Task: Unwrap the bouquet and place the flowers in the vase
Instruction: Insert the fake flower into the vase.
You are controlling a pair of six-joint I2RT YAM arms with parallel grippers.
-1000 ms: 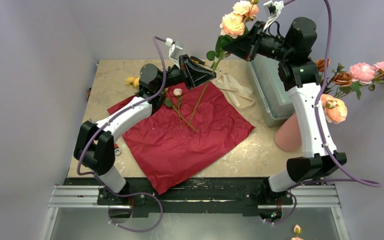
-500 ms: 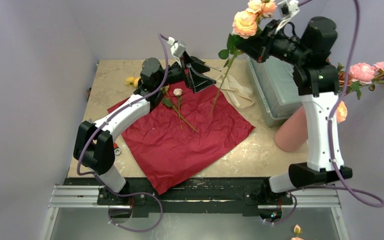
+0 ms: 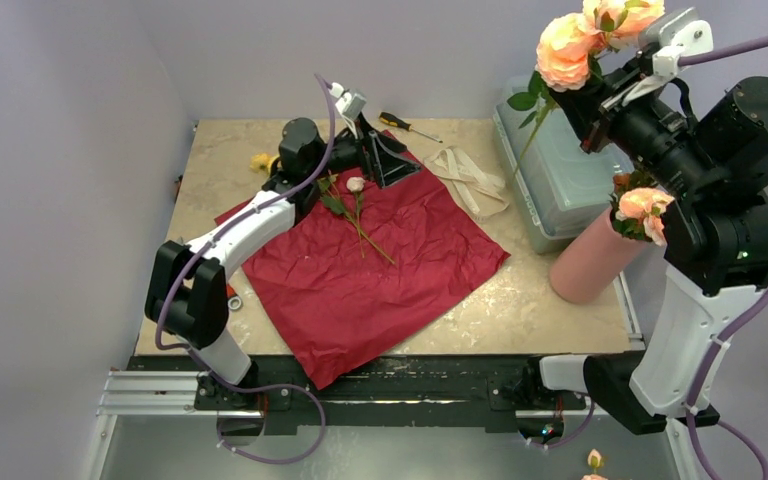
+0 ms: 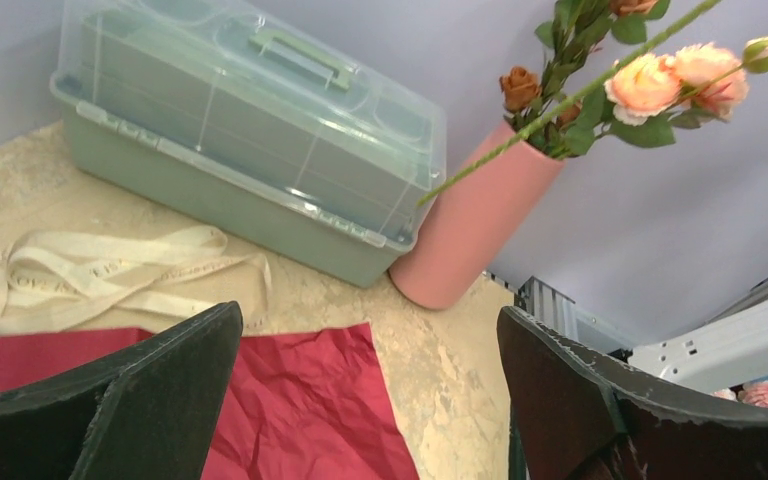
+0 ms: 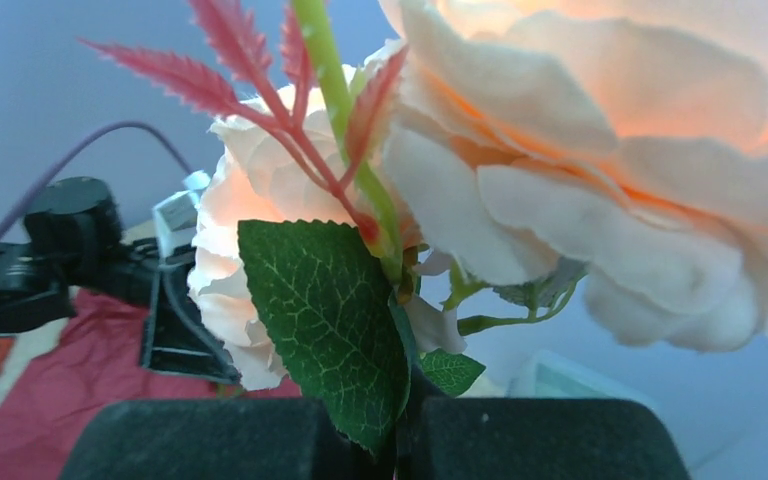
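On the near dark red paper [image 3: 360, 280] two small flowers are lying unclaimed; beyond them the left gripper [image 3: 392, 165] is now gaping empty, while the right gripper [image 3: 588, 98], pinching the peach roses [image 3: 565, 50], is swinging toward the vase [image 3: 585, 265].

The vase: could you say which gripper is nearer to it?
Right. The right gripper holds a flower raised near the vase; the left gripper is over the red paper, farther left.
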